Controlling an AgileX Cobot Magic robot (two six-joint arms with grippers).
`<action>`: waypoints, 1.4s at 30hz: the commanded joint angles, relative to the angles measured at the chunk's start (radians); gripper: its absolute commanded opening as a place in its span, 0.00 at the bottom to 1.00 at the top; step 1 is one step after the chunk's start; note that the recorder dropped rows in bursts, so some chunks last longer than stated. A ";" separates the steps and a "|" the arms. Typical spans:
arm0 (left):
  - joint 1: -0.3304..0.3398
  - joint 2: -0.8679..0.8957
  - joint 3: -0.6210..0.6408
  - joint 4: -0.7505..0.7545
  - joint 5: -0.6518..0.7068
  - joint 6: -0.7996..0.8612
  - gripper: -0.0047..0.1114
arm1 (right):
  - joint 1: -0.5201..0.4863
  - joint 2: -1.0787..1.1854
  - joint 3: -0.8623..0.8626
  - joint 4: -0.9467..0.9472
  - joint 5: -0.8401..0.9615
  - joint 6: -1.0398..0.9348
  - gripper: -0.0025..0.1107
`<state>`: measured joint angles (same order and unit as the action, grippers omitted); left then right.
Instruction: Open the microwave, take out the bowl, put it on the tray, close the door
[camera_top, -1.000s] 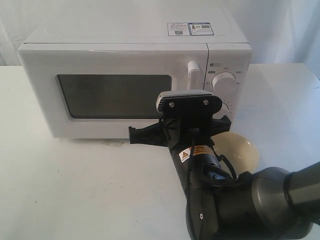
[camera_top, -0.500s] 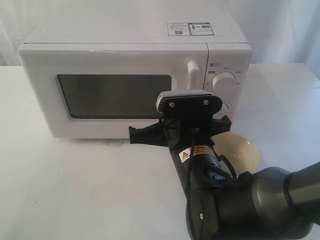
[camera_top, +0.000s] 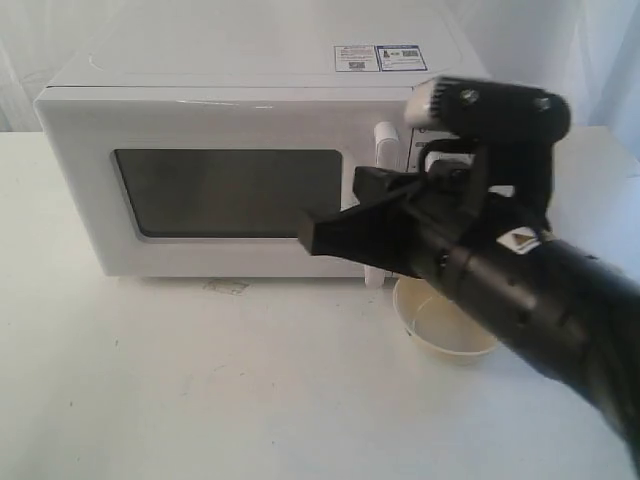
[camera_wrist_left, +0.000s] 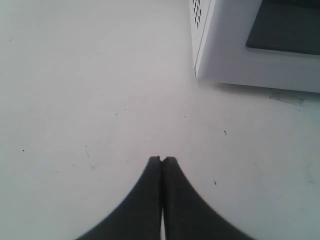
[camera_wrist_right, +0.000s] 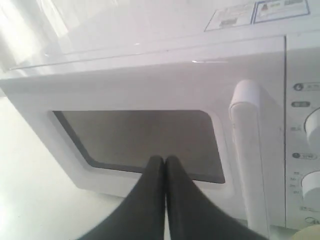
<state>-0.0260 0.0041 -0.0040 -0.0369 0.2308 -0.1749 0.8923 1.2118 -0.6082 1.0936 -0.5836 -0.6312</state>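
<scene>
The white microwave (camera_top: 250, 110) stands at the back of the table with its door (camera_top: 90, 200) closed and its bar handle (camera_top: 385, 150) upright. On the table in front of the knob panel sits the cream bowl (camera_top: 440, 325), empty, and its rim also shows in the right wrist view (camera_wrist_right: 309, 234). My right gripper (camera_top: 308, 238) is shut and empty, hovering before the lower right of the door window (camera_wrist_right: 140, 140), left of the handle (camera_wrist_right: 250, 150). My left gripper (camera_wrist_left: 162, 160) is shut and empty above bare table, short of the microwave's corner (camera_wrist_left: 200, 60). The tray is out of view.
A white table (camera_top: 150, 380) spreads in front of the microwave. A pale smudge or scrap (camera_top: 228, 287) lies under the door's front edge. My right arm (camera_top: 560, 310) fills the right foreground and hides the knobs. White curtain hangs behind.
My right arm has lifted and swung rightwards, so its shut gripper now sits higher in front of the door. The bowl shows more fully. The microwave stays closed.
</scene>
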 joint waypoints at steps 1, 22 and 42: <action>0.002 -0.004 0.004 -0.003 0.000 -0.001 0.04 | -0.119 -0.200 0.104 0.006 0.180 -0.020 0.02; 0.002 -0.004 0.004 -0.003 0.000 -0.001 0.04 | -0.649 -1.164 0.608 -0.027 0.500 -0.027 0.02; 0.002 -0.004 0.004 -0.003 0.000 -0.001 0.04 | -0.753 -1.212 0.608 -0.022 0.642 -0.026 0.02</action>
<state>-0.0260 0.0041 -0.0040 -0.0369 0.2308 -0.1749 0.1456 0.0064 -0.0068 1.0754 0.0216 -0.6469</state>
